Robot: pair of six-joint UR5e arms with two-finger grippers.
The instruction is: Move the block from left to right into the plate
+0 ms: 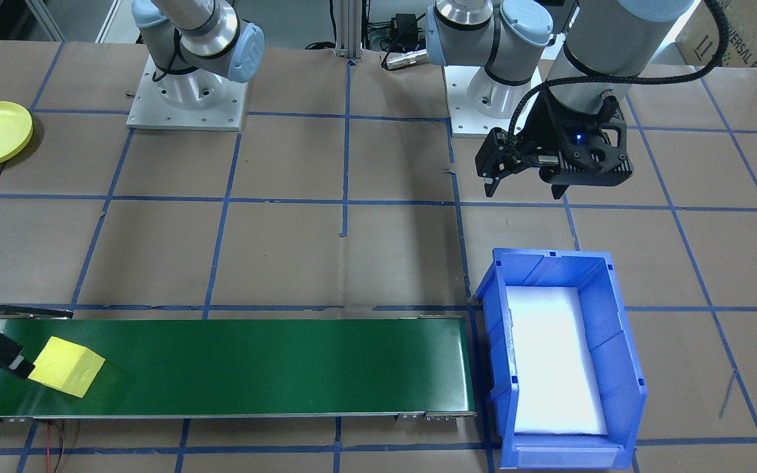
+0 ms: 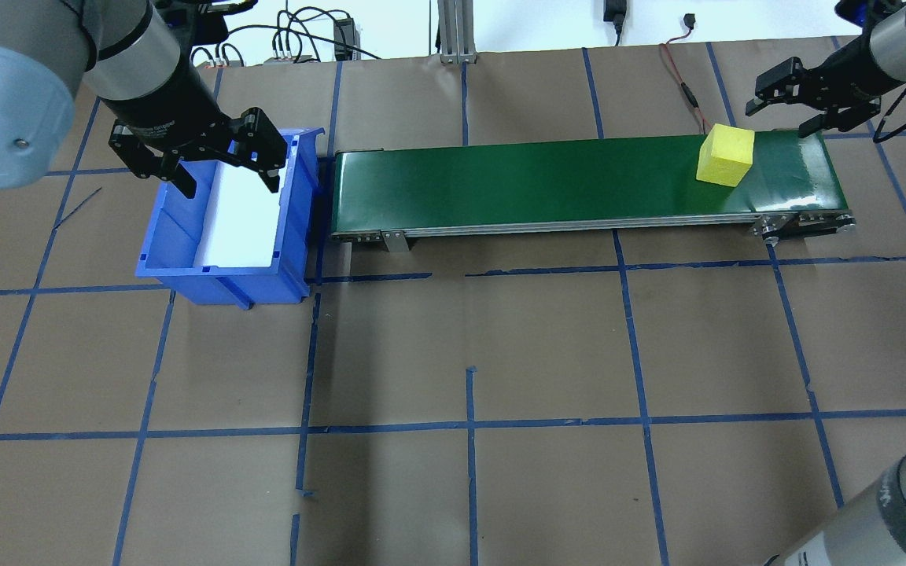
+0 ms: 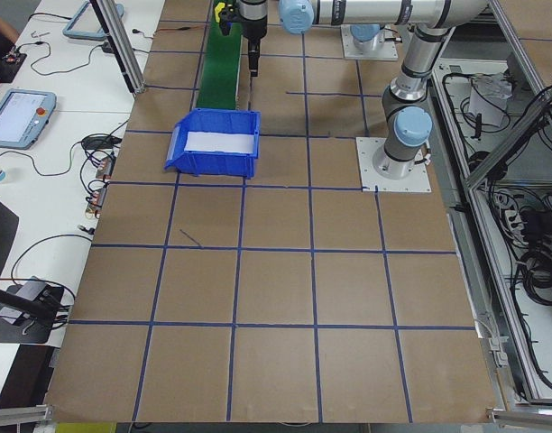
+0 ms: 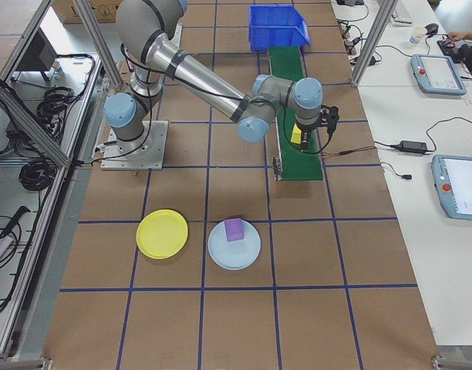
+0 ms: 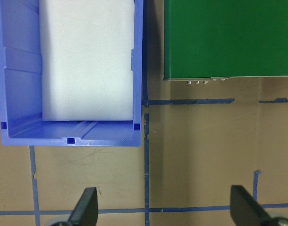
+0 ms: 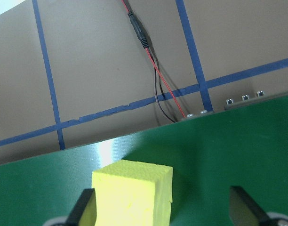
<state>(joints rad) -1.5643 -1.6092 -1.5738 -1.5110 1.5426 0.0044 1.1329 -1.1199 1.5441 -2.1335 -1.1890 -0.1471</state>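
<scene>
While the yellow block sits on the green belt near the belt's end on the robot's right side, the right gripper hangs over the belt close to the block with its two fingers spread wide and nothing between them. In the right wrist view the block is low in the picture, close to one dark fingertip, and the other fingertip is far off to the side over bare green belt. A thin red and black wire runs over the brown table behind the belt. The left gripper hangs above the blue bin at the other end of the belt, and its fingers are spread apart too, holding nothing. The bin has a white pad lying flat inside it. Away from the belt, on the robot's right side, a yellow plate lies next to a light blue plate that has a small purple block on it. The yellow block is not on any plate yet
</scene>
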